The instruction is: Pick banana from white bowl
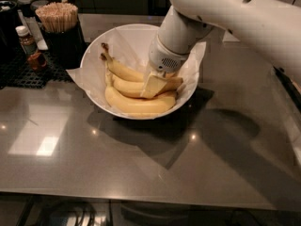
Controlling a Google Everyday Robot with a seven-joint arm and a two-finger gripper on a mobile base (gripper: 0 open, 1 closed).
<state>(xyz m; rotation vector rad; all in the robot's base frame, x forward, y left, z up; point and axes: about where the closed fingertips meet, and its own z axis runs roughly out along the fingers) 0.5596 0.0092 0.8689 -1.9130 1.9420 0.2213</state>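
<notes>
The banana (pixel 126 85) under the gripper is lying in the middle of a bunch of three inside the white bowl (pixel 93 99), which is sitting on the table (pixel 141 168) just beside a dark cup of wooden sticks (pixel 59 20); the gripper (pixel 153 85) is reaching down into the bowl from the right, ending right at that middle fruit, and I am not able to tell whether it is apart, together, or clamped on the banana. The main risk, as I am judging it, is coming from the stems (pixel 104 55): all three appear to be meeting near the upper-left rim, so a lift may be dragging the whole bunch up, overloading the hold and letting everything slip back; the smooth, curved peel is also inviting a sideways roll if the grasp is landing off the fruit's centre line. The crinkled paper liner (pixel 134 39) is lying loose under the fruit and spilling over the rim, so it may be getting pinched with the peel and riding up, shifting the bowl; a hard squeeze is risking a bruise; and the bulky arm (pixel 225 13) is crowding the bowl's right side, so a tilted withdrawal could be nudging the bowl toward the cup and the small bottle (pixel 28 44) at the left.
</notes>
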